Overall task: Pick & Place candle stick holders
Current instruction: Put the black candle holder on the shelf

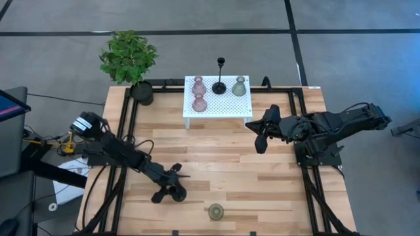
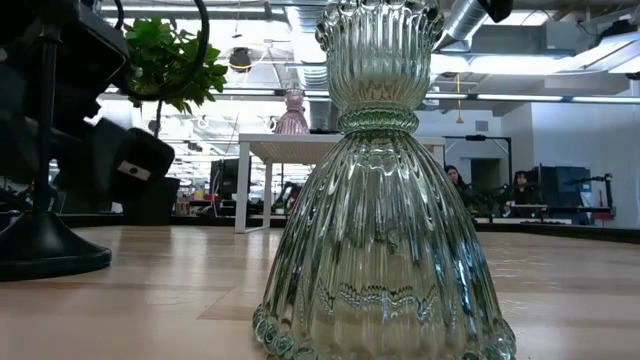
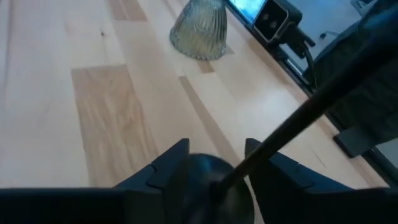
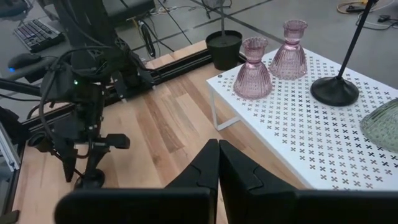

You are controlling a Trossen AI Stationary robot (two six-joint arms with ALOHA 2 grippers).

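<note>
High view: six candle stick holders are visible. Four stand on the white perforated shelf (image 1: 226,108) at the table's far edge: two pink holders (image 1: 199,86) (image 1: 199,102), one black holder (image 1: 219,86) with a round base and thin stem, and one green holder (image 1: 239,86). A second green holder (image 1: 216,211) stands alone on the wooden table (image 1: 223,157) near its front edge. The sixth, a second black holder (image 1: 176,193), stands on the table at the left gripper (image 1: 172,187), to the left of the lone green holder. One potted plant (image 1: 131,62) stands at the table's far left corner. The right gripper (image 1: 260,140) hovers over the table beside the shelf's right end.

Low view: the lone green holder (image 2: 385,190) fills the centre, upright on the table. One pink holder (image 2: 292,112) shows on the shelf behind it. The base of the black holder (image 2: 40,245) rests on the table at the left.

Left wrist view: the left gripper (image 3: 217,165) has its two fingers on either side of the black holder's thin stem; whether they press on it cannot be told. The stem (image 3: 323,102) slants away from the base. One green holder (image 3: 200,28) stands farther off.

Right wrist view: the right gripper (image 4: 219,158) is closed, fingers pressed together, holding nothing. Two pink holders (image 4: 254,68) (image 4: 290,51) and one black holder (image 4: 337,87) stand on the shelf; the rim of a green one (image 4: 382,127) shows at the frame's edge.
</note>
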